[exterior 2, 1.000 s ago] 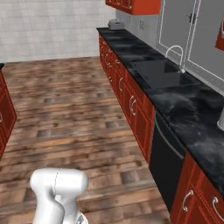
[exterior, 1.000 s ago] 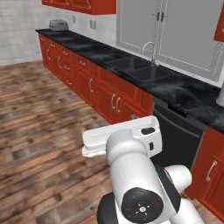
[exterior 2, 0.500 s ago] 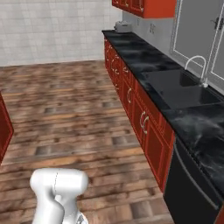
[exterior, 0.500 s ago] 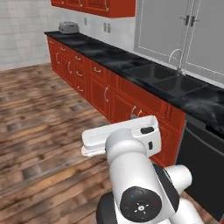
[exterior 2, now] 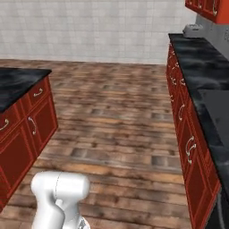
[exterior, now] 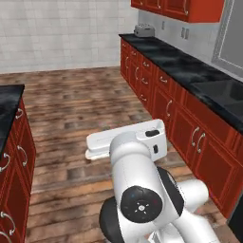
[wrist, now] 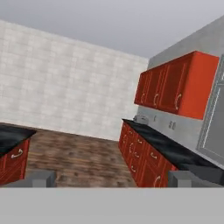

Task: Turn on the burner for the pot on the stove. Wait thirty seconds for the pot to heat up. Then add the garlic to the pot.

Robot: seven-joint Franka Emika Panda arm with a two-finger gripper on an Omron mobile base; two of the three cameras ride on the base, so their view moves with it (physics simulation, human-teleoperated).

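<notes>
The gripper [wrist: 112,178] stands wide apart, its two grey fingertips [wrist: 38,178] far to either side at the bottom of the hand view, with nothing between them. It is raised and pointed level across the kitchen, toward the white tiled wall [wrist: 65,83] at the far end.

Ahead of the hand and to its right runs a long black marble counter [exterior: 185,66] over red base cabinets [exterior: 161,102], with red wall cabinets [wrist: 175,85] hung above it. A silver toaster [exterior: 144,30] sits at the far end of that counter, well away from the hand. To the hand's left is the corner of a black-topped island [exterior 2: 18,85] with red drawers. Between the two lies open wood plank floor [exterior 2: 116,116].

I cannot tell where the stove, pot or garlic are from here.
</notes>
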